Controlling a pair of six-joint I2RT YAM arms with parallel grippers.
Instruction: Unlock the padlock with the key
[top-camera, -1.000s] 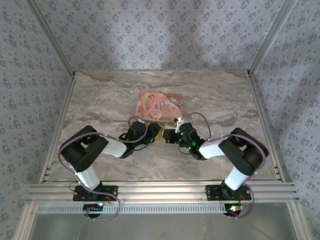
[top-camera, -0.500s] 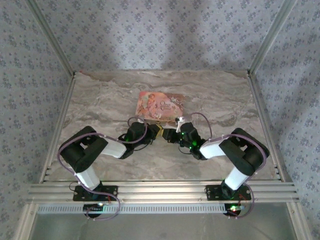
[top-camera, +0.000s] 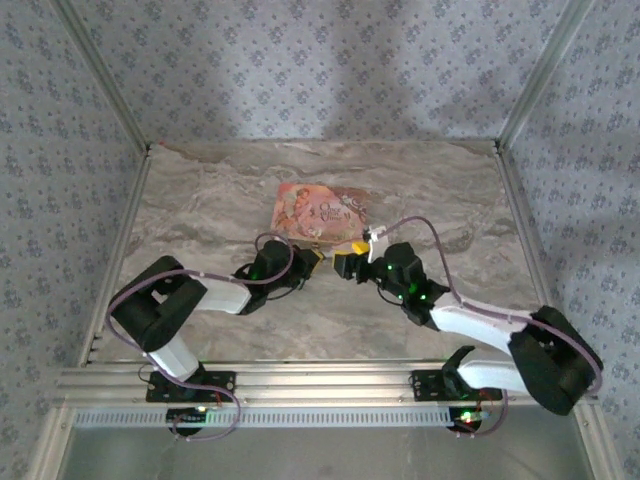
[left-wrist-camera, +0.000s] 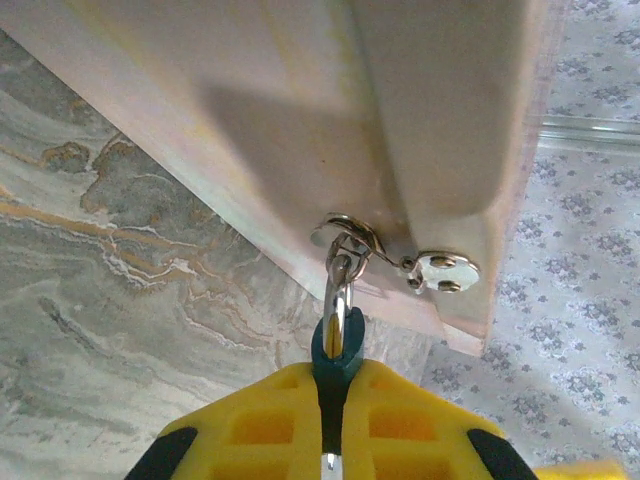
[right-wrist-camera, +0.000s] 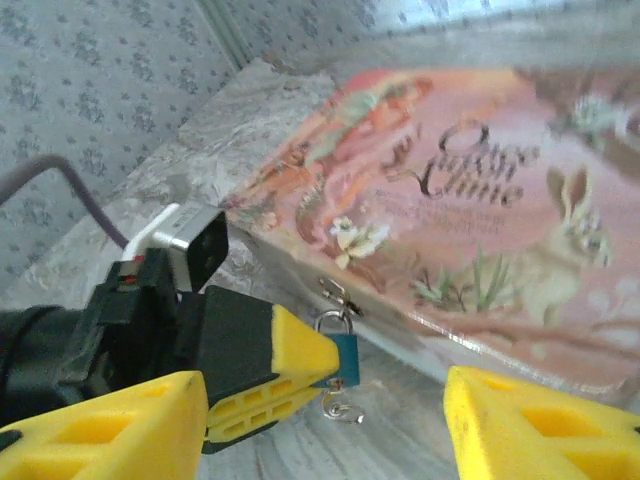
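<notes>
One pink illustrated box (top-camera: 320, 210) sits on the marble-patterned table (top-camera: 200, 210), and we see one tiny blue padlock (right-wrist-camera: 343, 361) hanging by its silvery shackle (left-wrist-camera: 338, 290) from the clasp (left-wrist-camera: 350, 235) on the box's near side. The left gripper (left-wrist-camera: 336, 395) pinches the padlock's body between its two yellow fingers (left-wrist-camera: 250, 435), while the right gripper (right-wrist-camera: 322, 415) hovers near with its two fingers (right-wrist-camera: 530, 430) spread wide. One small silvery piece (right-wrist-camera: 340, 407) dangles under the padlock; we cannot tell what it is.

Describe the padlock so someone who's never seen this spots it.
Find the pink box on the marble table. The padlock hangs at its clasp, pinched by the yellow-fingered left gripper. It alone is tiny and teal-blue, with a silvery shackle.
</notes>
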